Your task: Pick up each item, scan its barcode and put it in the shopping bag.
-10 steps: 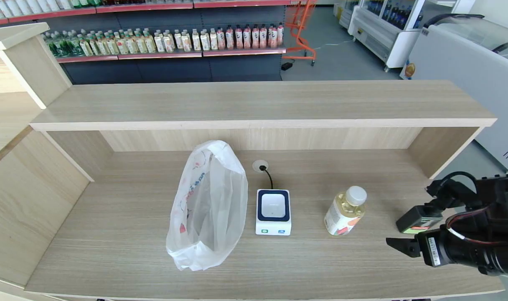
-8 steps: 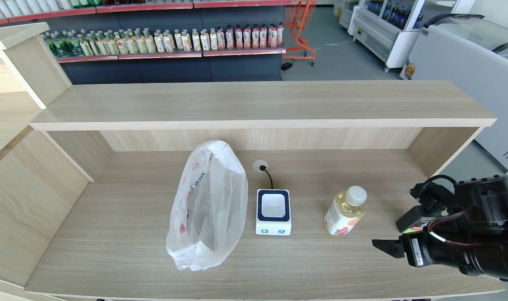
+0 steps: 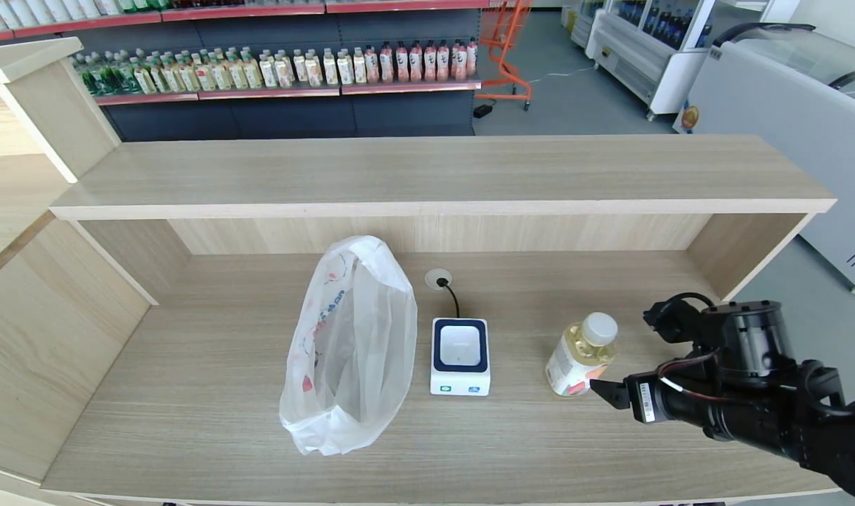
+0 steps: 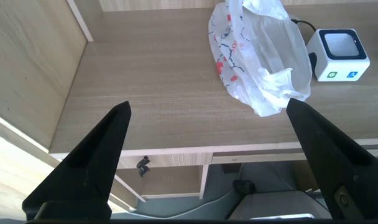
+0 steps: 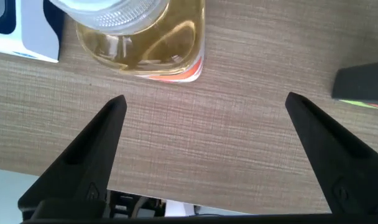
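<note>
Counter [image 3: 188, 393], light wood, carrying three task things in a row. One shopping bag [image 3: 350, 344], white translucent plastic, stands open-mouthed on the left. One scanner [image 3: 460, 355], a small white box with a dark-framed top, sits just right of the bag, its cable running to a hole behind it. One bottle [image 3: 581, 355], white cap and yellowish liquid, stands upright to the right of the scanner, apart from it.

Right gripper [image 5: 204, 106]: fingers spread wide, holding nothing, well above the counter just beside the bottle. One dark block [image 5: 363, 84] lies near it; cannot tell what it is.

Left gripper [image 4: 207, 109]: fingers spread, holding nothing, above the counter's front edge, left of the bag.
</note>
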You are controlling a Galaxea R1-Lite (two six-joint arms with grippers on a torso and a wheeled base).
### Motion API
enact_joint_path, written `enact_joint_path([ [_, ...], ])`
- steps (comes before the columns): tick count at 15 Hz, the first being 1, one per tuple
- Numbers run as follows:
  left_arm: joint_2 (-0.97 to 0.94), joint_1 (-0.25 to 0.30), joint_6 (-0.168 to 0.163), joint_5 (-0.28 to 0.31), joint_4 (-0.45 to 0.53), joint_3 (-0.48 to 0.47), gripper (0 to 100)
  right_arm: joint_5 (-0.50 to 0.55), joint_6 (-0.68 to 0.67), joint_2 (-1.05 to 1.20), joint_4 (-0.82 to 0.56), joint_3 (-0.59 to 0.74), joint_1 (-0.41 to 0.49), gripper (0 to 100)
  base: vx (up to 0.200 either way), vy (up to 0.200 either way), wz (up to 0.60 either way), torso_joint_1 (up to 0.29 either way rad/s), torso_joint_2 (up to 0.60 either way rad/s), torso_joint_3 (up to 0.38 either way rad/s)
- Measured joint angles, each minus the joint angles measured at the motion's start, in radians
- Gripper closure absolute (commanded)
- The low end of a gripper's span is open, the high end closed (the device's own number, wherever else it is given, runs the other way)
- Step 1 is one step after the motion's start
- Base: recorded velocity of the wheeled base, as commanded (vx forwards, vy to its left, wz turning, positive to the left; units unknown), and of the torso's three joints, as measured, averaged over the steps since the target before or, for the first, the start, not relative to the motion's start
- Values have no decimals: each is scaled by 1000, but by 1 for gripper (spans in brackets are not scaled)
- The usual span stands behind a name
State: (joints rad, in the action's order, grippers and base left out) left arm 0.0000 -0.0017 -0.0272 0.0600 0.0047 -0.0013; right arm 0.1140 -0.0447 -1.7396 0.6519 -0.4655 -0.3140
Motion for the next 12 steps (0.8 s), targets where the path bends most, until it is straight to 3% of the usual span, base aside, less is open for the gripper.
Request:
enact_joint_path([
  [12,0,0,0,0,0,0,0,1,-1,-233,376,-14,-85,0,0,0,0,0,0,0],
])
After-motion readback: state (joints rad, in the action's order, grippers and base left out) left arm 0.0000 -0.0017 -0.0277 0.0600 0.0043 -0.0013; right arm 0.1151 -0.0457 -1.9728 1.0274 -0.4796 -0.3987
